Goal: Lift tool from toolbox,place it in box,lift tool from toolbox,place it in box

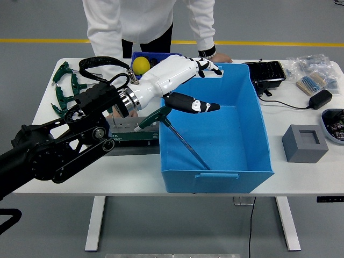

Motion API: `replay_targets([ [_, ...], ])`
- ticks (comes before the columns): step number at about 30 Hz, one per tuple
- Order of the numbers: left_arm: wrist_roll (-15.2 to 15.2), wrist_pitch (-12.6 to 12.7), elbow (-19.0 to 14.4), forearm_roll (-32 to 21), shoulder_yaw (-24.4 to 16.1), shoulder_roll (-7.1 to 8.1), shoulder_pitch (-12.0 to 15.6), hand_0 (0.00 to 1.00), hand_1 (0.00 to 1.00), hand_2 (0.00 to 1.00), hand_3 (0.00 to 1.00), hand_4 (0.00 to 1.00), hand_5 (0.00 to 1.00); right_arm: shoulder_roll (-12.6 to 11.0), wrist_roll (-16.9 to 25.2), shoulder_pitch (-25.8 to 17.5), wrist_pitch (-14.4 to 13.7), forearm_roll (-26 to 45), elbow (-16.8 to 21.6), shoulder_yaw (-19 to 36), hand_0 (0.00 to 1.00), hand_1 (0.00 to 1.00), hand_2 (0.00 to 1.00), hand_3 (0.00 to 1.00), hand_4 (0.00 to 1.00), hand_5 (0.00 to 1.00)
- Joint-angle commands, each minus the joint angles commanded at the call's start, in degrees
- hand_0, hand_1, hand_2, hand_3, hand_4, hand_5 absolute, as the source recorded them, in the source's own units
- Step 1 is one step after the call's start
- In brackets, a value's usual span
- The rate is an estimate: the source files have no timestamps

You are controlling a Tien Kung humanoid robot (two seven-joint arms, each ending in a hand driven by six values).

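Note:
A T-handle tool [173,134] with a green grip leans inside the large blue box [252,137], its handle resting on the box's left wall and its shaft running down to the floor. My left hand [201,86] hovers above the box's left rear part with fingers spread, open and holding nothing. The toolbox [133,135], a dark green case, lies left of the box under my forearm. Several more green T-handle tools [67,91] lie at the table's left rear. My right arm is out of view.
A person in white stands at the far side with a hand [217,58] on the table behind the box. A small blue bin [141,65] holds a yellow ball. A grey block [305,142], black tray [267,71], power adapter [321,98] and bags lie at right.

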Motion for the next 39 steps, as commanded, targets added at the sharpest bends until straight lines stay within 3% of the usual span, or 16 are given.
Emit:
replay_targets([
  [4,0.9,-2.5,3.3,2.1,-2.2,2.34,0.5,0.524,0.607,0.685,0.654,0.869,0.781,0.0,0.1,0.0,0.0,0.2,0.0,-0.1,0.680,0.639,0.714,0.563,0.797,0.717],
  [8,0.4,-3.3,6.1,2.5,-4.4,4.65,0.8,0.524,0.607,0.685,0.654,0.869,0.781,0.0,0.0,0.0,0.0,0.0,0.0,0.0,0.680,0.639,0.714,0.563,0.797,0.717],
  [9,0.4,-3.6,6.7,2.7,-4.9,5.21,0.8,0.558,0.637,0.713,0.596,0.756,0.613,0.0,0.0,0.0,0.0,0.0,0.0,0.0,0.679,0.640,0.714,0.562,0.796,0.718],
  [14,0.5,-5.2,8.2,3.2,-5.8,7.58,0.9,0.558,0.637,0.713,0.596,0.756,0.613,0.0,-0.1,-0.1,0.0,-0.4,0.0,0.3,0.679,0.640,0.714,0.562,0.796,0.718],
  [15,0.5,-5.4,8.3,3.1,-5.7,7.85,0.9,0.632,0.695,0.758,0.582,0.748,0.608,0.0,-0.2,-0.1,0.0,-0.5,-0.1,0.3,0.680,0.639,0.714,0.562,0.796,0.718],
  [16,0.5,-6.0,8.3,3.1,-5.3,8.32,0.9,0.632,0.695,0.758,0.582,0.748,0.608,0.0,-0.2,-0.1,0.0,-0.6,-0.1,0.4,0.680,0.639,0.714,0.562,0.796,0.718],
  [24,1.6,-10.2,9.0,3.6,-3.1,9.89,1.6,0.667,0.733,0.782,0.571,0.721,0.564,0.1,-0.3,-0.1,-0.1,-0.7,-0.1,0.5,0.680,0.640,0.714,0.562,0.796,0.717],
  [32,3.2,-14.4,8.7,3.1,-3.5,11.13,2.9,0.678,0.739,0.780,0.569,0.716,0.563,0.0,-0.2,-0.1,0.0,-0.4,-0.1,0.3,0.679,0.639,0.714,0.562,0.796,0.718],
  [33,3.3,-14.7,8.7,3.2,-3.4,11.24,2.9,0.681,0.716,0.723,0.537,0.697,0.554,0.0,-0.2,-0.1,0.0,-0.5,-0.1,0.4,0.680,0.639,0.714,0.562,0.796,0.718],
  [38,4.2,-16.2,9.1,3.3,-0.9,11.77,2.5,0.681,0.716,0.723,0.537,0.697,0.554,0.0,-0.3,-0.1,0.0,-0.8,-0.1,0.5,0.680,0.639,0.714,0.562,0.796,0.718],
  [39,4.5,-16.5,9.1,3.3,-0.3,11.87,2.4,0.689,0.671,0.641,0.533,0.698,0.546,0.0,-0.3,-0.1,0.0,-0.9,0.0,0.5,0.680,0.639,0.715,0.562,0.796,0.718],
])
